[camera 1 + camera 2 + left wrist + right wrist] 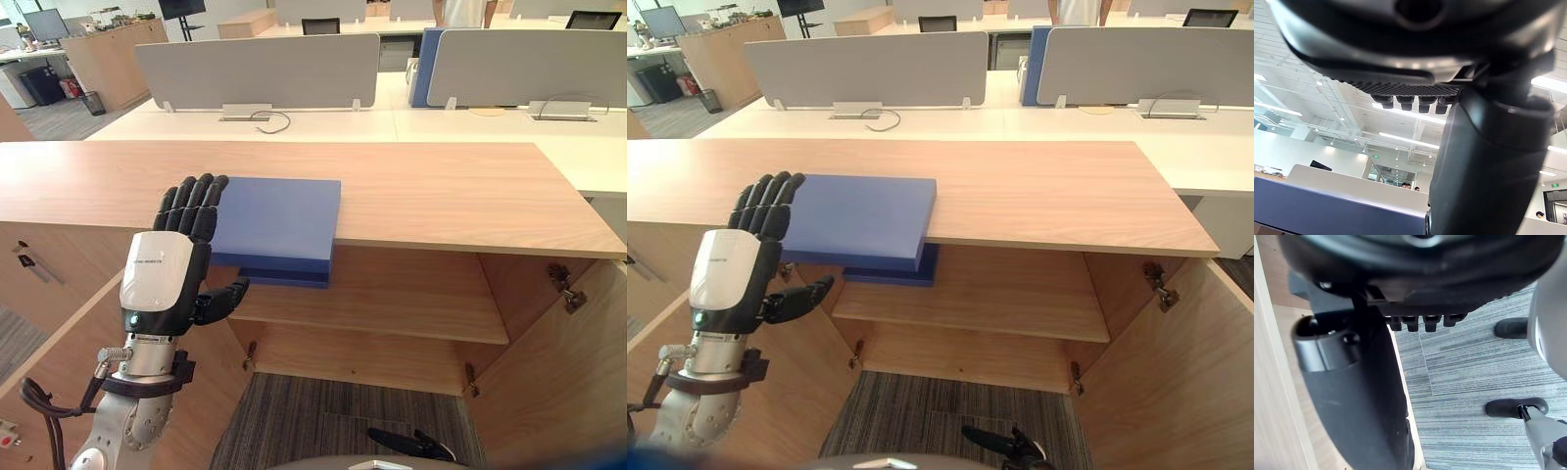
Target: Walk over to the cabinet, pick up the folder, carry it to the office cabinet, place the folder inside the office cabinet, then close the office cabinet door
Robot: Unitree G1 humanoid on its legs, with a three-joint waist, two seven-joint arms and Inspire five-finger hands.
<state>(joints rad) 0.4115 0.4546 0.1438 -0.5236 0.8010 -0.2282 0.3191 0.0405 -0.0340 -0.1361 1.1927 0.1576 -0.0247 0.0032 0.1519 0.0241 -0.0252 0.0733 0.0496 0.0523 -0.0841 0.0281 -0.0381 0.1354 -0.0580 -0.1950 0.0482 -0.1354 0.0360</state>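
A blue folder (277, 215) lies flat on the wooden cabinet top (441, 196), its front part overhanging the edge. A darker blue slab (286, 277) shows just beneath it, at the level of the shelf (392, 304). My left hand (157, 279) is raised at the folder's left edge. Its fingers are straight and reach the folder's left corner, while the thumb points under the overhang without touching. In the left wrist view the folder (1327, 210) shows past the left hand (1488, 161). My right hand (1356, 396) hangs open over the carpet, next to a wooden panel (1268, 382).
Both cabinet doors stand open, the left door (59, 323) beside my left arm and the right door (573, 372) at the right. Behind the cabinet are white desks with grey dividers (257, 69). A person (465, 12) stands at the far back.
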